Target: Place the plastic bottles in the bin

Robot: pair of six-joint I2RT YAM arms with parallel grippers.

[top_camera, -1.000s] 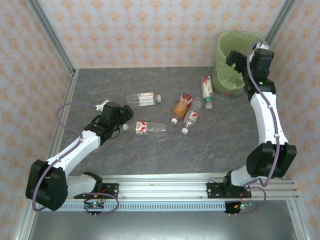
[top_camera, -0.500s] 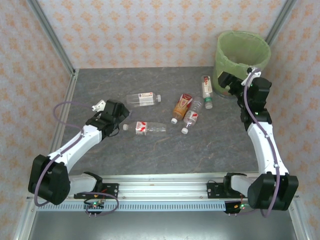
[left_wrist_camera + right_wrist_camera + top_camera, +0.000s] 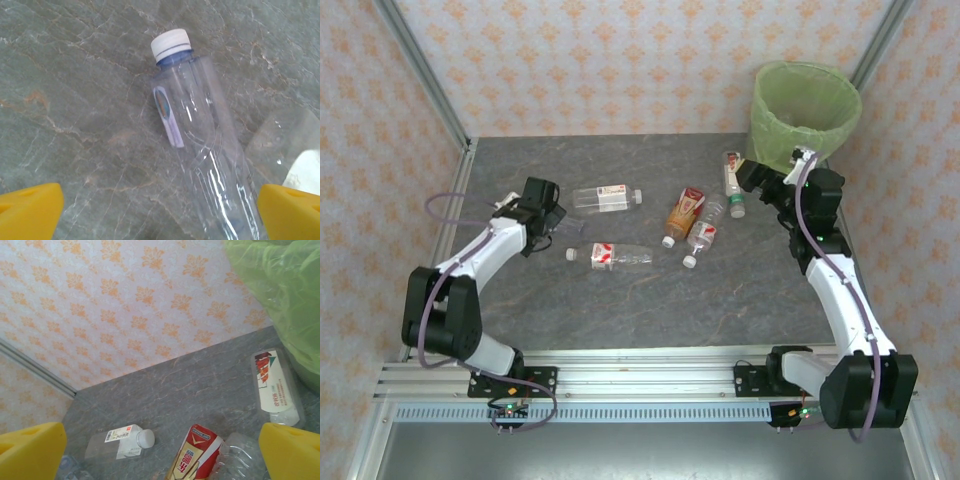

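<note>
On the grey table: bottles loose, both grippers wide and empty

Around the table's (image 3: 650, 310) middle lie five plastic bottles (image 3: 608, 256), all on their sides. None of them is inside the bin (image 3: 780, 140), which stands at the 1 o'clock corner. One green-labelled bottle (image 3: 733, 180) lies just beside the bin's base, at its 8 o'clock. The right gripper (image 3: 748, 178) hangs near that bottle with its jaws spread wide, holding nothing; its wrist view shows the yellow fingers (image 3: 30, 450) far apart. The left gripper (image 3: 552, 215), at the table's 9 o'clock, is equally wide and empty. In its wrist view a clear white-capped bottle (image 3: 200, 150) lies on the table between its fingers, cap toward 12 o'clock.
</note>
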